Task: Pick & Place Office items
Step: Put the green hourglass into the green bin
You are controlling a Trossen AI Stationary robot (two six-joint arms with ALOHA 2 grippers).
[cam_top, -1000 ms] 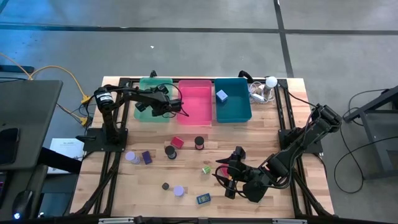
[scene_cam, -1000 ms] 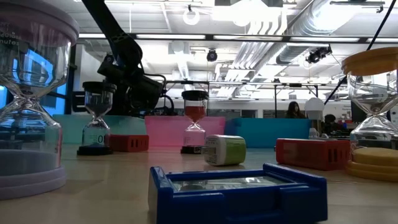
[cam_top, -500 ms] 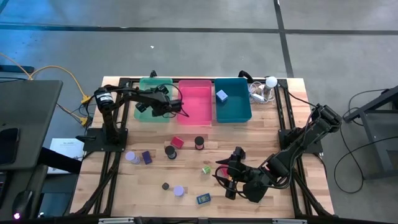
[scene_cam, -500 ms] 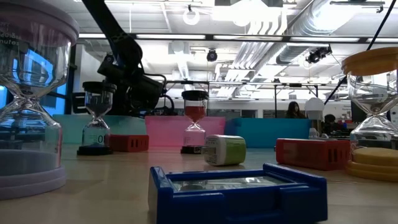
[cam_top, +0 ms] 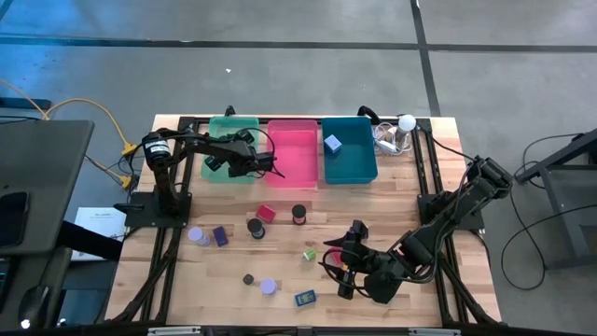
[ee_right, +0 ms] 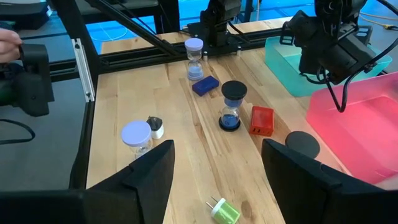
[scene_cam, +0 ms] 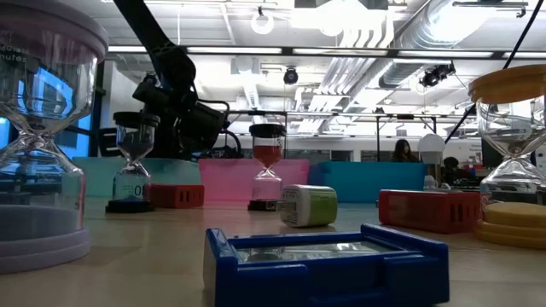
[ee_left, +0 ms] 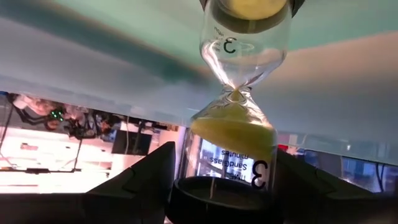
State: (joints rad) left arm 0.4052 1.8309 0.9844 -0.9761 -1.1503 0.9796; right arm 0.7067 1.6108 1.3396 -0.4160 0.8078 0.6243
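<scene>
While poised over the green plastic bin [cam_top: 224,149], left gripper [cam_top: 266,166] clamps yellow-sand glass hourglass [ee_left: 235,118] marked "3"; right gripper [cam_top: 340,280] idle, gaping, empty, above counter [cam_top: 280,243].

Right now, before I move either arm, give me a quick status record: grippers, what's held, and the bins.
left gripper: shut on a yellow-sand timer, above the green bin
right gripper: open, empty, raised over the table's front right
teal bin: one blue block
pink bin: looks empty
</scene>
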